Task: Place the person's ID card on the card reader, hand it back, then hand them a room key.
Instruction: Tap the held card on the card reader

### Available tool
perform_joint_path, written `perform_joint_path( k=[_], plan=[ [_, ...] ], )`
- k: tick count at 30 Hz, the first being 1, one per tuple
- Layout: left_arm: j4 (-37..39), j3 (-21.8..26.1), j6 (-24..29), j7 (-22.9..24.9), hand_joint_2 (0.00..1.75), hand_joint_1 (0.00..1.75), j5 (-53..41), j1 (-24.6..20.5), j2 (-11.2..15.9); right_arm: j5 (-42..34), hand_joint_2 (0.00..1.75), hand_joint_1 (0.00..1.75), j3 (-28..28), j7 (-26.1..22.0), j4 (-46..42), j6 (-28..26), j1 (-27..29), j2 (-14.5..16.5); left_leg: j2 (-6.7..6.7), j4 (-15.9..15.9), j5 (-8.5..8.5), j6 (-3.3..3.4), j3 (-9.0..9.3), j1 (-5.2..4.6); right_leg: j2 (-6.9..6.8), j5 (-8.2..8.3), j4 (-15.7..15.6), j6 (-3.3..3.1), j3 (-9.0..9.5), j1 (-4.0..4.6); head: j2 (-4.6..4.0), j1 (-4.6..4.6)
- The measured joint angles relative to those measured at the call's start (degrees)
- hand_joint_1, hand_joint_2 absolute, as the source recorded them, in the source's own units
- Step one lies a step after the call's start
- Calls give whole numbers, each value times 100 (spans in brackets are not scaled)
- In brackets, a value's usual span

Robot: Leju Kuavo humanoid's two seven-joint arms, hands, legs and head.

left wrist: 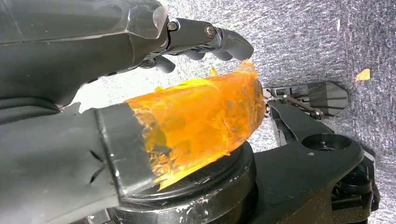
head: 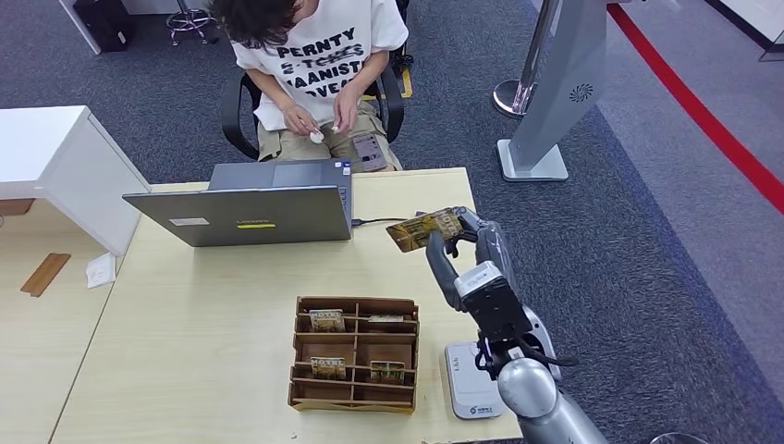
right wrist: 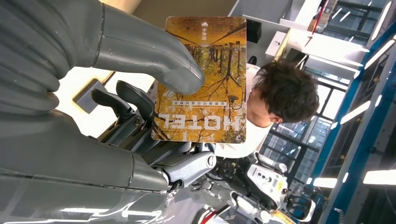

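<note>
- The room key [head: 424, 228], a card printed with an autumn scene and the word HOTEL, is pinched between the thumb and fingers of the right hand [head: 459, 236].
- Relative to the laptop [head: 242, 214], the card is held above the table [head: 185, 305], just beyond the laptop's right-hand edge.
- The card's long axis is directed away from the hand, toward the laptop and the person [head: 319, 65] seated behind it.
- The person's hands [head: 319, 120] are kept in the lap, occupied with a small white object; they are well apart from the card.
- The handover is judged to require further extension past the laptop toward the person.
- The left hand [left wrist: 140, 56] is seen with its fingers extended and nothing in its grasp.
- The right hand is clearly the nearer one.
</note>
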Motion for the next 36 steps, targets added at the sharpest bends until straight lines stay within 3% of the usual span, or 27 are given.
perform_joint_path(
  k=[12,21,36],
  plan=[
    [1,0,4,0,0,0,45,-1,2,-171,175,175,-46,21,-9,50,25,-2,0,0,0,0,0,0,0,0,0,0,0,0,0,0],
    [0,26,3,-1,0,0,265,-12,23,-1231,175,175,-204,243,651,698,-278,53,1,0,0,0,0,0,0,1,1,-1,1,0,0,-1],
    [2,157,0,-33,0,0,433,11,55,-1734,175,175,-359,288,1462,1170,-432,173,-1,0,0,0,-2,0,-1,0,1,-1,0,0,0,-1]
  ],
)
